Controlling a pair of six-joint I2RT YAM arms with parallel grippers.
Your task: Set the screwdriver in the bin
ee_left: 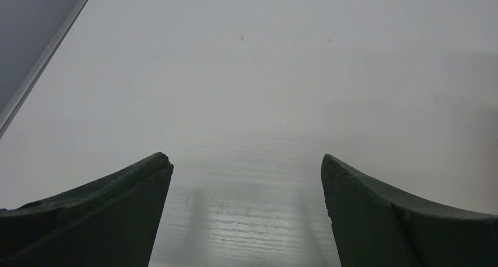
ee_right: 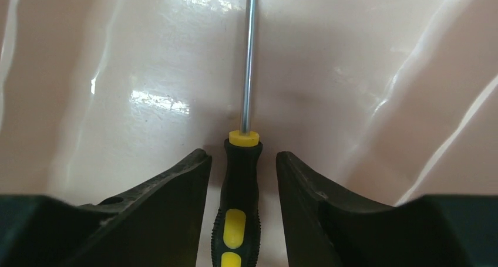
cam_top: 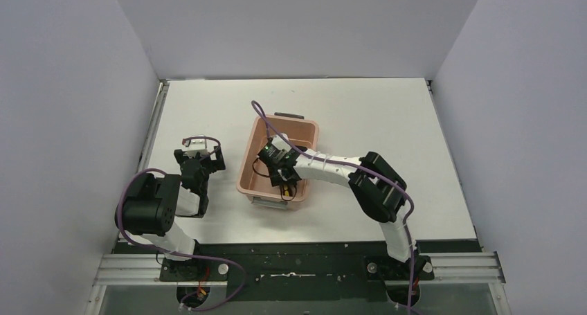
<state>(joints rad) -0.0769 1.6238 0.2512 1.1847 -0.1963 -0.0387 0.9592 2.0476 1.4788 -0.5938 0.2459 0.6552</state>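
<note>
1. Right tool (ee_right: 242, 158) sits low inside the rectangular salmon-pink plastic bin (ee_right: 364, 73), its two dark fingers apart on either side of the small screwdriver with the yellow-and-black handle and thin metal shaft (ee_right: 239, 188).
2. We see a narrow gap on each side of the handle in the right wrist view, so the fingers flank it rather than clamp it.
3. We judge that the screwdriver lies on the glossy bin floor, its shaft pointing away from the tool. From above, the right tool (cam_top: 280, 164) is over the near half of the bin (cam_top: 244, 180), and a speck of yellow (cam_top: 284, 188) shows near the bin's near wall.
4. We judge the step in hand to be the release, with the placing itself as good as done.
5. Next, we would have the right tool rise straight up with its fingers apart, so that neither finger drags the handle, and clear the rim before swinging away.
6. Left tool (ee_left: 246, 167) hangs wide apart over the bare white surface (cam_top: 387, 121), left of the bin, holding nothing; we see no call for it.
</note>
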